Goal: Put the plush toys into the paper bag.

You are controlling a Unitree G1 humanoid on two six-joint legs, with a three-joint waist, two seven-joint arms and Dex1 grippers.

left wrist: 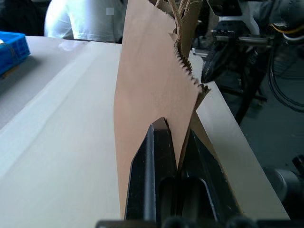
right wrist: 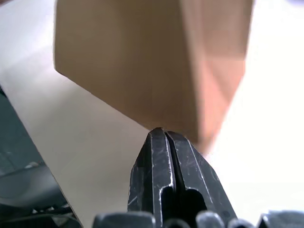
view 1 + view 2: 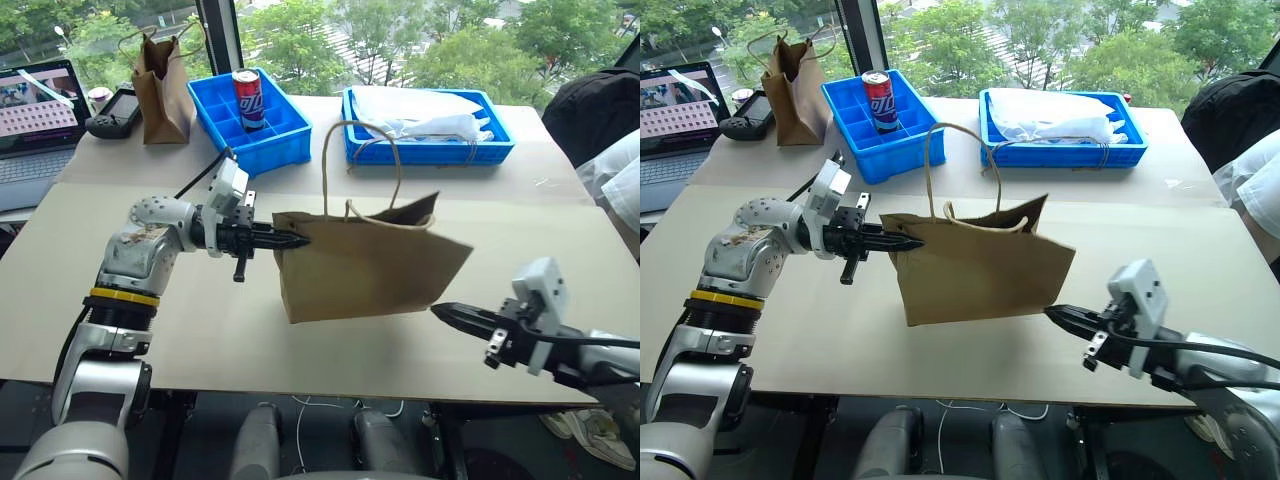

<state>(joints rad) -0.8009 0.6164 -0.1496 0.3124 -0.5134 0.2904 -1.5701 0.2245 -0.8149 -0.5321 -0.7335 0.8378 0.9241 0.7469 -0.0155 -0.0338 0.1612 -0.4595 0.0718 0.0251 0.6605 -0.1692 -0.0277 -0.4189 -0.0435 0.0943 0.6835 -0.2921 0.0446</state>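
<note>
Right gripper (image 3: 442,311) clenched on nothing, black tips just beside lower corner of paper bag (image 3: 370,265); left gripper (image 3: 300,241) pinched on bag's upper edge, holding creased brown kraft with twisted loop handles tilted above pale table (image 3: 200,320); beyond: blue plastic tray (image 3: 285,135) with red can (image 3: 249,99), lettering unreadable; narrow brown bag (image 3: 163,95); laptop (image 3: 35,110)

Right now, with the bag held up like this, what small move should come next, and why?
Probably lower the paper bag until its bottom rests on the table. The left end effector is shut on its top corner, so it hangs tilted above the table. The right end effector, shut and holding nothing, sits just off the bag's lower corner and could then help open the mouth.
</note>
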